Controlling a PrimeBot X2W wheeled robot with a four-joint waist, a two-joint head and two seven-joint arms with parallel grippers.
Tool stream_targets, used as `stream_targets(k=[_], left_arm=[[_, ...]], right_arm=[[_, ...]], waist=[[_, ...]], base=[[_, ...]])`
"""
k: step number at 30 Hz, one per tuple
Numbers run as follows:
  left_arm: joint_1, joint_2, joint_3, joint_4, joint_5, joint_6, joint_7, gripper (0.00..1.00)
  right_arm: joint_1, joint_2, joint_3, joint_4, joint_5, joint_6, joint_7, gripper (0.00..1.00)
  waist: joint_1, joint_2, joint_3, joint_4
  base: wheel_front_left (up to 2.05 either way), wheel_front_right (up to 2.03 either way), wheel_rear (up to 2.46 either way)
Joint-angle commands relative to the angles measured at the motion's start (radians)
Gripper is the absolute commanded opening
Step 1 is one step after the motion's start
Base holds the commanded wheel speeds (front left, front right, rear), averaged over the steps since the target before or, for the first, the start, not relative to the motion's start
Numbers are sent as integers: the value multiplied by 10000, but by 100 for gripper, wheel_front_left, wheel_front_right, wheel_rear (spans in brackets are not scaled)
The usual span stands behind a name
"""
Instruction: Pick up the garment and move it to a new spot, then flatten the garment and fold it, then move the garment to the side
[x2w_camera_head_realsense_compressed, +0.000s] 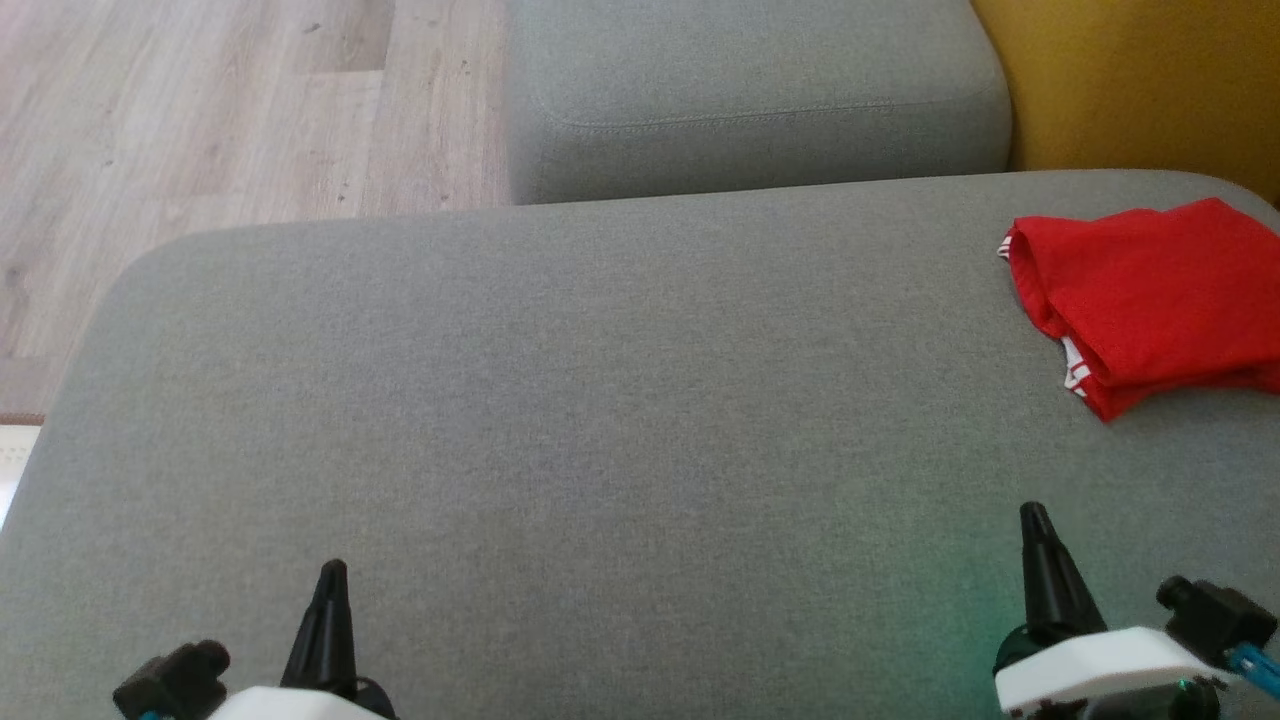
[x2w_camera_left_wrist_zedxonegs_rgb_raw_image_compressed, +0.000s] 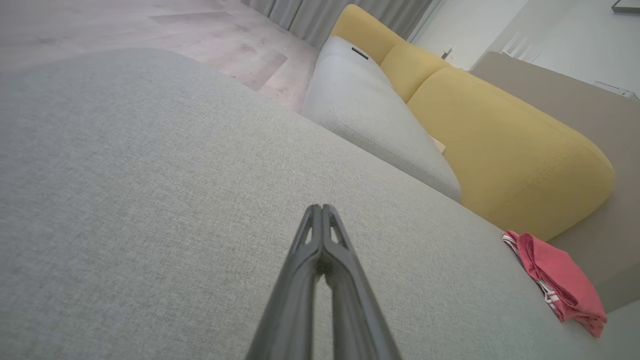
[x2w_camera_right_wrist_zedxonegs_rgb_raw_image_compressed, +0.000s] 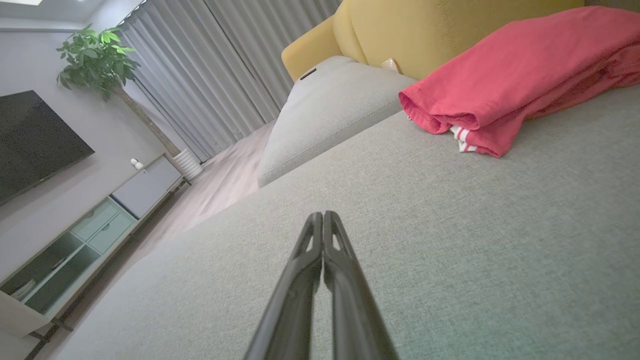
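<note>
The garment (x2w_camera_head_realsense_compressed: 1150, 295) is red with white-striped trim, folded into a compact stack at the far right of the grey sofa seat (x2w_camera_head_realsense_compressed: 560, 400). It also appears as a small red bundle (x2w_camera_left_wrist_zedxonegs_rgb_raw_image_compressed: 557, 280) near the seat's edge in the left wrist view, and large and close (x2w_camera_right_wrist_zedxonegs_rgb_raw_image_compressed: 510, 80) in the right wrist view. My left gripper (x2w_camera_head_realsense_compressed: 331, 572) hovers shut over the near left of the seat, holding nothing; its fingers (x2w_camera_left_wrist_zedxonegs_rgb_raw_image_compressed: 322, 212) meet at the tips. My right gripper (x2w_camera_head_realsense_compressed: 1033, 515) is shut and empty near the front right, well short of the garment; its fingers (x2w_camera_right_wrist_zedxonegs_rgb_raw_image_compressed: 322, 220) press together.
A second grey cushion (x2w_camera_head_realsense_compressed: 750, 90) lies beyond the seat, with a yellow backrest (x2w_camera_head_realsense_compressed: 1140, 80) at the far right. Wooden floor (x2w_camera_head_realsense_compressed: 220, 110) runs along the left. The right wrist view takes in a TV cabinet (x2w_camera_right_wrist_zedxonegs_rgb_raw_image_compressed: 85, 235), curtains and a potted plant (x2w_camera_right_wrist_zedxonegs_rgb_raw_image_compressed: 97, 57).
</note>
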Motion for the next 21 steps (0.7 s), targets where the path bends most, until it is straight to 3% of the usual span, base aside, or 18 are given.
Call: stream_targets(k=[1, 21], left_arm=[[-498, 149, 213, -230, -231, -106, 30, 0], [-1114, 199, 538, 130, -2625, -421, 555, 0]], right_arm=[[-615, -49, -54, -317, 245, 21, 49, 0], [-944, -22, -383, -315, 2628, 32, 588, 0]], waist=[[0, 0, 6, 0], [0, 0, 152, -13]], base=[[0, 0, 0], [0, 0, 0]])
